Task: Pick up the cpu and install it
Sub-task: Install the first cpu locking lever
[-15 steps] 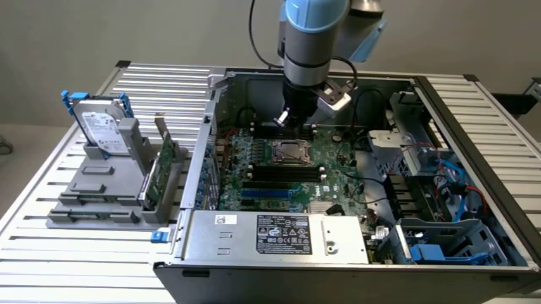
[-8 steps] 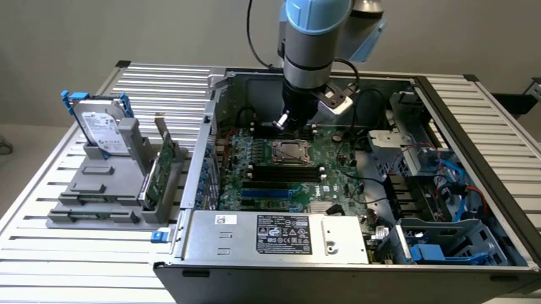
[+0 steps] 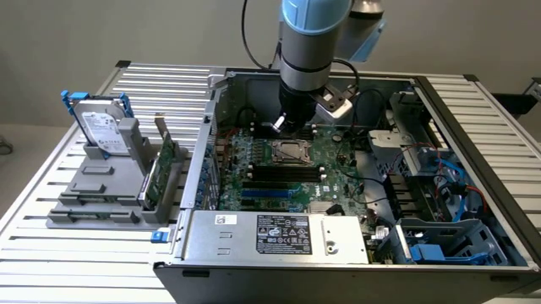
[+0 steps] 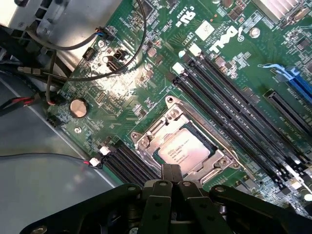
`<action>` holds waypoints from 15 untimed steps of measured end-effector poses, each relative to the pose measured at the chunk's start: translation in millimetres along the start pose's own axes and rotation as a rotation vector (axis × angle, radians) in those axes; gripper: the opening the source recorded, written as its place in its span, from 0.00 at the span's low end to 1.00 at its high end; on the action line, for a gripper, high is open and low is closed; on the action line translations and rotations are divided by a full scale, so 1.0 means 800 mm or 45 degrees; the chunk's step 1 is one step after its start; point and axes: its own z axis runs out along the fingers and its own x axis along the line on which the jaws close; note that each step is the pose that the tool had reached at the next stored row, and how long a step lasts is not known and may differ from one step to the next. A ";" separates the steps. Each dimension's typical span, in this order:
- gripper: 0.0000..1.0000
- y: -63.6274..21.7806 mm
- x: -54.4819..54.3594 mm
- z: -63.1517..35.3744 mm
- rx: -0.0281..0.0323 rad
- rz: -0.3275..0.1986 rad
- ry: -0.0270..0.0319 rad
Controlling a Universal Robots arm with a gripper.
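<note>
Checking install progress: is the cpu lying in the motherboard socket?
Yes, the cpu lies flat inside the metal-framed socket, in the wrist view.

1. A robotics lab or test bench: a pale blue and grey jointed robot arm [image 3: 308, 38] hangs over an open dark metal desktop computer case [image 3: 355, 253].
2. The slatted aluminium counter [image 3: 50, 266] carries a grey moulded parts fixture [image 3: 101, 190] near its left edge in the exterior view.
3. Bare beige wall [image 3: 127, 25] behind.

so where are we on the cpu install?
Done: the cpu sits inside the motherboard socket, silver top up. In hand: nothing; the gripper is shut and empty just above the socket's edge. Left: whether the socket frame is latched can't be told here.
</note>
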 end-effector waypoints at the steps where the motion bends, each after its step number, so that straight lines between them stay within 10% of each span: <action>1: 0.11 0.001 -0.002 -0.002 0.0021 0.001 0.0006; 9: 0.11 0.018 -0.020 -0.020 0.0231 0.010 -0.0010; 15: 0.11 0.030 -0.033 -0.029 0.0460 0.022 -0.0192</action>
